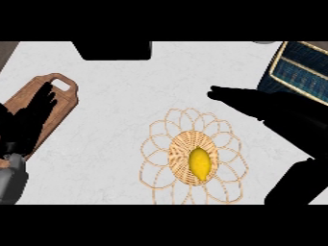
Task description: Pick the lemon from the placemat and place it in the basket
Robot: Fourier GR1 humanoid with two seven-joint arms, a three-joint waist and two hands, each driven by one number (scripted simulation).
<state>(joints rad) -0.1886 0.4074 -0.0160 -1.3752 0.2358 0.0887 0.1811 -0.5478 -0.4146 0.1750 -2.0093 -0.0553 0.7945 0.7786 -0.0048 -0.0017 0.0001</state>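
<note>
The lemon [200,163] lies on the woven placemat [159,139] on the tabletop [124,96], apart from the right robot hand [280,113], whose fingers are extended. It looks light, firm and smooth-skinned, likely to roll; gripping across its narrow middle seems safest. The left robot hand [20,122] rests open over a cutting board [63,103]. The basket [308,72] sits far right.

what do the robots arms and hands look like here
Each robot hand is matte black with slender, tapering fingers and a thumb: the left robot hand at the view's left, the right robot hand at the right. A grey forearm with dark markings shows behind the left wrist. No cables or sleeves are visible.
</note>
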